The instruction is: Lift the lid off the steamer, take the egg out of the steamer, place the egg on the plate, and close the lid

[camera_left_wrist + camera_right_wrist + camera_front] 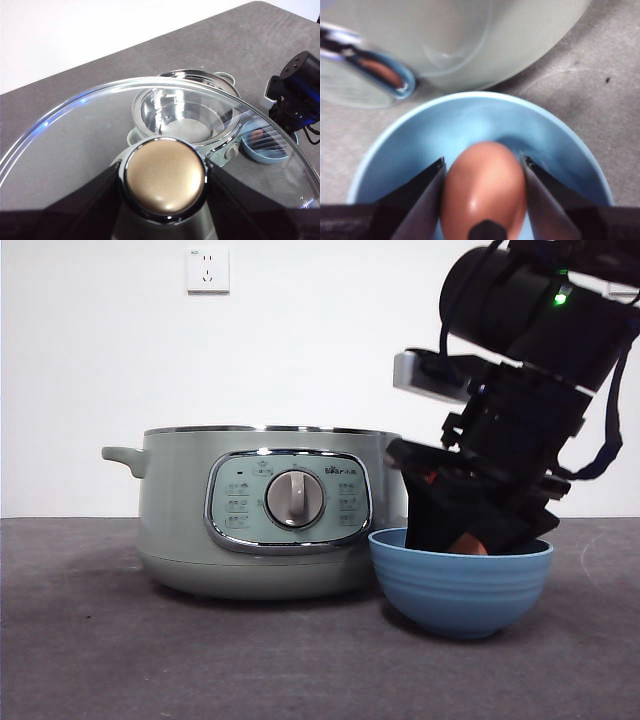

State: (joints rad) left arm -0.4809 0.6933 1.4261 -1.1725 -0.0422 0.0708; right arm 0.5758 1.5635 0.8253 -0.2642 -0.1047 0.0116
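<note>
The pale green steamer (180, 530) stands open on the table, its steel inside empty in the left wrist view (185, 117). My left gripper (165, 170) is shut on the knob (165, 180) of the glass lid (75, 145) and holds it high above the steamer, out of the front view. My right gripper (470, 525) reaches down into the blue plate (460, 585) just right of the steamer. It is shut on a brown egg (484, 185), low inside the plate (470, 120). I cannot tell whether the egg touches the bottom.
The plate nearly touches the steamer's front right side (470, 40). The steamer's control panel with its dial (293, 500) faces the front. A wall socket (207, 270) is on the white wall behind. Grey table (90, 660) lies to the left and front.
</note>
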